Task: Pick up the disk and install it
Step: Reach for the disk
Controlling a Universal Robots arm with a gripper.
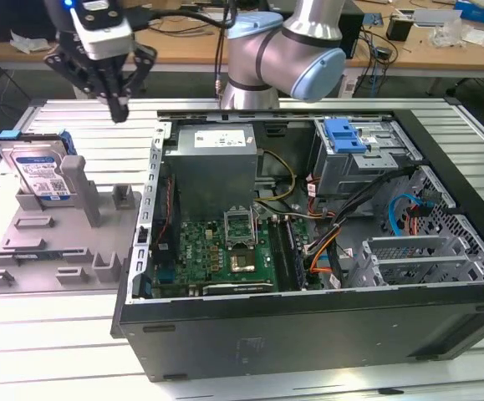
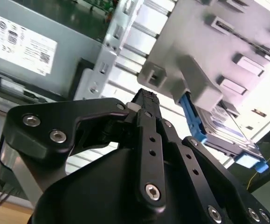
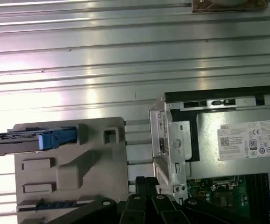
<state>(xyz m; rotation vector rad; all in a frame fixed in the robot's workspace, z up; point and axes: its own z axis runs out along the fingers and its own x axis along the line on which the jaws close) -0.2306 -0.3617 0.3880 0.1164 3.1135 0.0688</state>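
The disk [image 1: 41,171] stands on edge in the grey tray [image 1: 33,242], near the desk's [image 1: 58,351] far corner on the exterior view's left. The gripper [image 1: 120,109] hangs above it, off toward the PC case [image 1: 308,317], jaws pinched shut and empty. In the second wrist view the disk [image 2: 223,128] sits past the tips. The first wrist view shows it edge-on [image 3: 18,141], well apart.

open computer case [image 1: 308,338] beside grey tray [image 1: 26,251] (slatted table [image 1: 41,355]).
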